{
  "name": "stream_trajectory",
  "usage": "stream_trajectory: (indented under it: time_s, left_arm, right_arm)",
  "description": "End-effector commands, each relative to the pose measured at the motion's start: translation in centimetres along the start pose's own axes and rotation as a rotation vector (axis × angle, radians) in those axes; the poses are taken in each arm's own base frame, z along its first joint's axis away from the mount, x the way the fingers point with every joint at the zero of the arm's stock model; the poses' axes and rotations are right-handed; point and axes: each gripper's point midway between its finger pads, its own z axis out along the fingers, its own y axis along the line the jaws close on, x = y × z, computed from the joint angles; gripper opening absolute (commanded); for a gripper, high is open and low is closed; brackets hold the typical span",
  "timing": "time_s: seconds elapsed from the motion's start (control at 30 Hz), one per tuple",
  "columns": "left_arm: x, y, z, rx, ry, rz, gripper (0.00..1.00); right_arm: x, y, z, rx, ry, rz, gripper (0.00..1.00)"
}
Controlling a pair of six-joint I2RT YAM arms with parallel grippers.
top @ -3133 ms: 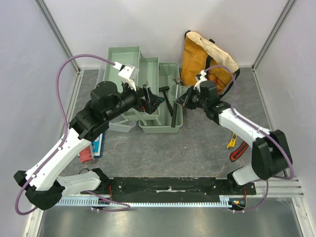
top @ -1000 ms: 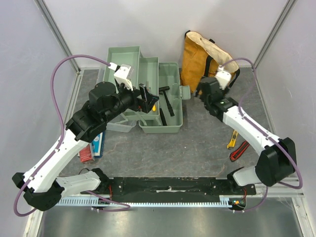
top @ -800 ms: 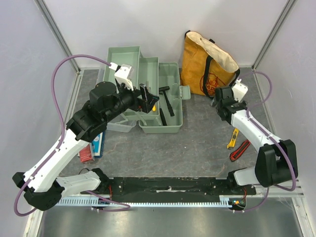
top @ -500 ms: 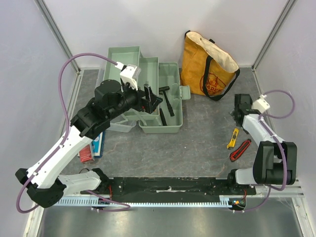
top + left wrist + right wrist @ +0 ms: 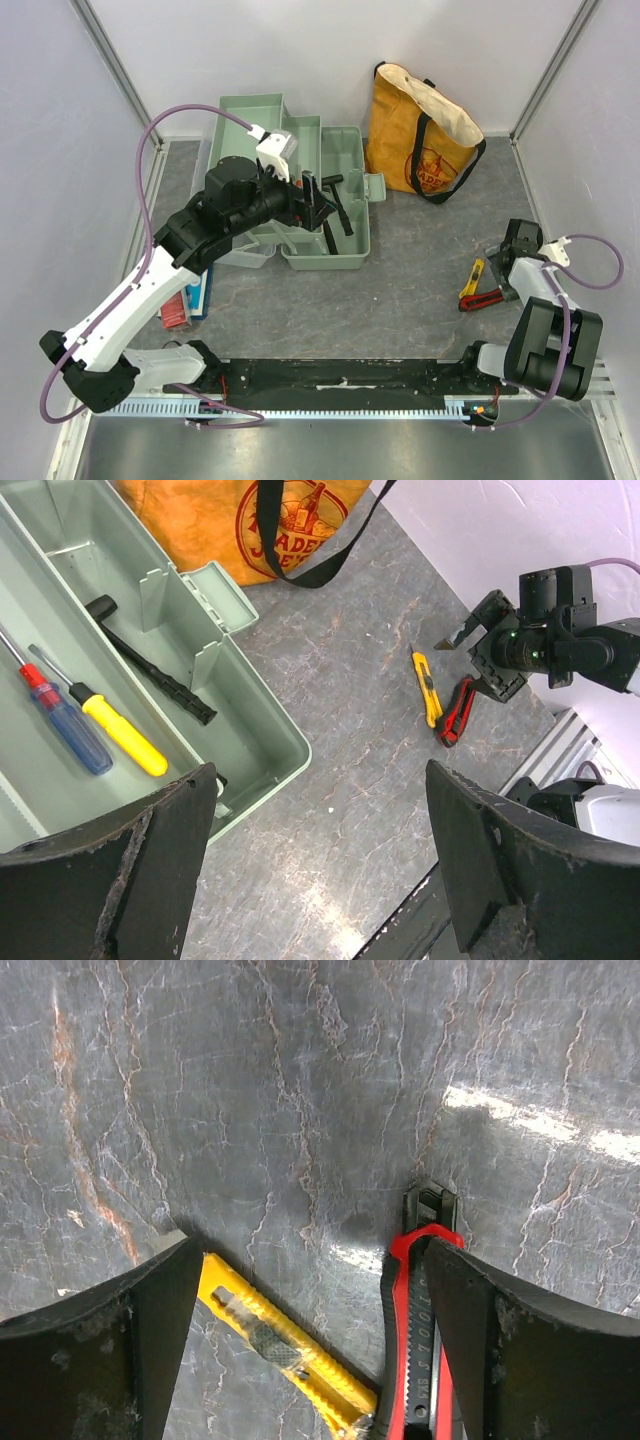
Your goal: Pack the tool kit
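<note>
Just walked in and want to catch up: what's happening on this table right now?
Two robot arms are packing a green toolbox, which lies open. A black-handled tool, a yellow-handled screwdriver and a red-and-blue screwdriver already lie inside it. The left gripper hovers above the box with open jaws, holding nothing. The right gripper hangs over a yellow utility knife and a red utility knife lying on the table, jaws open, neither one gripped yet.

Red "Trader Joe's" emblem on tote bag (image 5: 195, 525)
</note>
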Motion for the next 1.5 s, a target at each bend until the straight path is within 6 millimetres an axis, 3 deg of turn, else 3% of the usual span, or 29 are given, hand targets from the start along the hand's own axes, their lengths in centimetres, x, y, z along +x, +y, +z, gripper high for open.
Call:
stream_trajectory:
  time_s: [0.0, 0.13, 0.4, 0.63, 1.03, 1.23, 1.47]
  left_arm:
    - [-1.4, -0.9, -0.1, 0.033, -0.031, -0.011, 0.89]
    - [-1.3, -0.3, -0.1, 0.008, -0.04, 0.001, 0.89]
    - [-1.3, 0.2, -0.2, -0.014, -0.055, 0.014, 0.89]
    - [-1.1, 0.9, -0.5, -0.041, -0.071, 0.018, 0.89]
    - [-1.0, 2.0, -1.1, -0.089, -0.094, 0.033, 0.9]
    - [-1.1, 2.0, -1.3, -0.089, -0.099, 0.036, 0.9]
    - [-1.0, 2.3, -1.4, -0.1, -0.101, 0.036, 0.9]
  right_arm:
    - [1.2, -1.3, 0.4, 0.014, 0.037, 0.017, 0.98]
    - [1.7, -0.8, 0.7, -0.002, 0.07, -0.017, 0.98]
    - [4.5, 3.5, -0.4, -0.261, 0.214, -0.002, 0.98]
    - [6.5, 5.6, -1.4, -0.346, 0.283, -0.022, 0.97]
    - [9.9, 11.6, -3.7, -0.53, 0.346, -0.16, 0.94]
    - [8.8, 14.0, -4.6, -0.574, 0.253, -0.372, 0.91]
    - [8.6, 13.8, -4.6, -0.561, 0.227, -0.542, 0.87]
